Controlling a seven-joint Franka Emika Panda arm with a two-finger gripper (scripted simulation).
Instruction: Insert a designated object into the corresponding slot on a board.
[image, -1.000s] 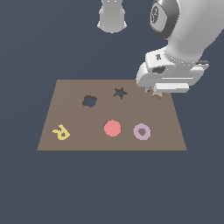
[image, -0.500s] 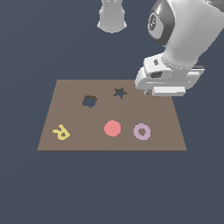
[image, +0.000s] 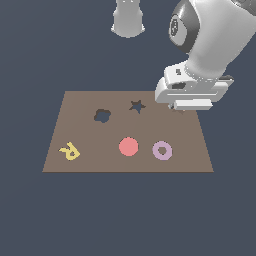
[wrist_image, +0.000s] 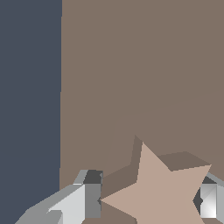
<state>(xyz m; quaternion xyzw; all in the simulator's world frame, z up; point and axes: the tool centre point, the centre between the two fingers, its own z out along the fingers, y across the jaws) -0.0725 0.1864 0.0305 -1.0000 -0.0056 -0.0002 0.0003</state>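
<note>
The tan five-pointed star (wrist_image: 164, 188) sits between my gripper's (wrist_image: 151, 199) fingers (wrist_image: 89, 197), which are shut on it. It casts a shadow on the brown board (wrist_image: 131, 65) and still rests on it. In the exterior view my gripper (image: 181, 106) is over the far right part of the board (image: 100, 150), mostly hidden under the white hand. The dark star-shaped slot (image: 137, 106) lies towards the exterior view's left of the gripper, uncovered.
A dark lobed flower-shaped cutout (image: 102, 116) lies left of the star slot. A yellow R-shaped piece (image: 70, 151), a red disc (image: 128, 147) and a purple ring (image: 162, 150) lie along the board's near side. The robot base (image: 128, 20) stands behind the board.
The hand has stayed over the board's far right part, shifting only slightly. The arm's upper links have swung towards the exterior view's left.
</note>
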